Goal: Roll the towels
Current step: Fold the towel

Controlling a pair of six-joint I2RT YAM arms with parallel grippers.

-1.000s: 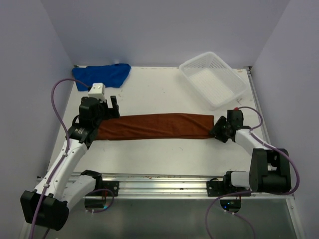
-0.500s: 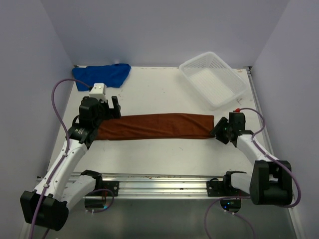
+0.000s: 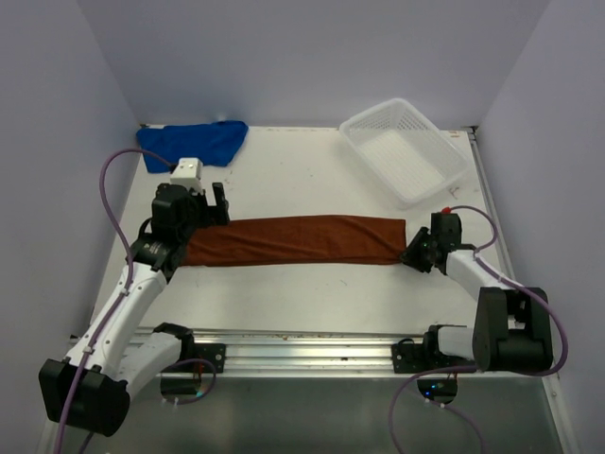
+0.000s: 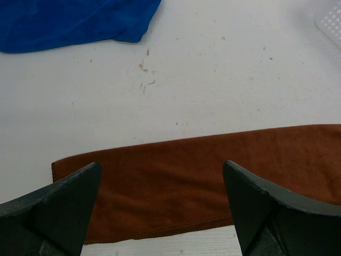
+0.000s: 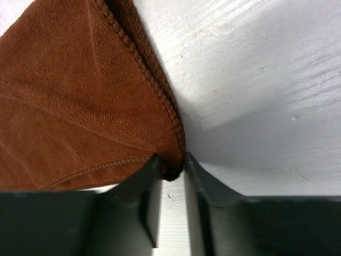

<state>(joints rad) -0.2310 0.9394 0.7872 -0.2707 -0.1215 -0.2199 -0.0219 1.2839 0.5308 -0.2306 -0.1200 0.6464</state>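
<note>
Long rust-brown cloth towel laid flat as strip across middle of white table. Right-end corner clamped by right gripper. Jaws of left gripper spread wide above left end, nothing gripped. Crumpled royal-blue cloth towel seen at far-left corner; white plastic mesh basket at far right, apart from strip.

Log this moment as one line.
roll not begun | brown towel: flat strip | right end effector: pinching its corner | left end effector: open over other end | blue towel: far left
</note>
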